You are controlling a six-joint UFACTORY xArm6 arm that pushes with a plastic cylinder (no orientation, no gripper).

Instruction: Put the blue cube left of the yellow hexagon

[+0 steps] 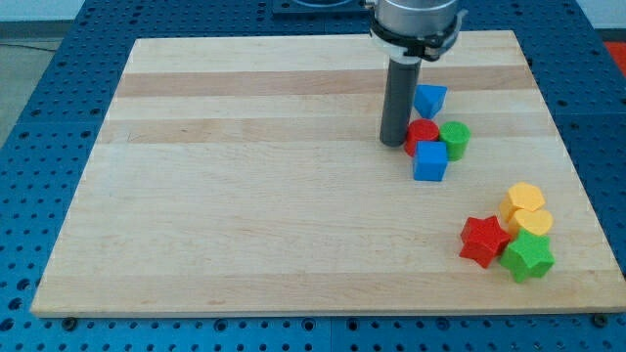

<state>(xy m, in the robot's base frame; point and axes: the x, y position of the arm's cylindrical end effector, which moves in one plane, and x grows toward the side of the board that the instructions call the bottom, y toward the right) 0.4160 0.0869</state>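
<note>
Nearest the view's bottom, at the lower right of the wooden desk, sits a cluster of four blocks: one green star, one red star, and two yellow blocks, a yellow hexagon with a second yellow block touching it just below. Further up, right of centre, a second cluster holds four more: the blue cube, one red cylinder touching it from above, one green cylinder just right of the red one, and a second blue block, apart, higher up. The blue cube lies well above and left of the yellow hexagon. The rod's tip rests just left of the red cylinder. The arm carries no pincer, only this rod.
</note>
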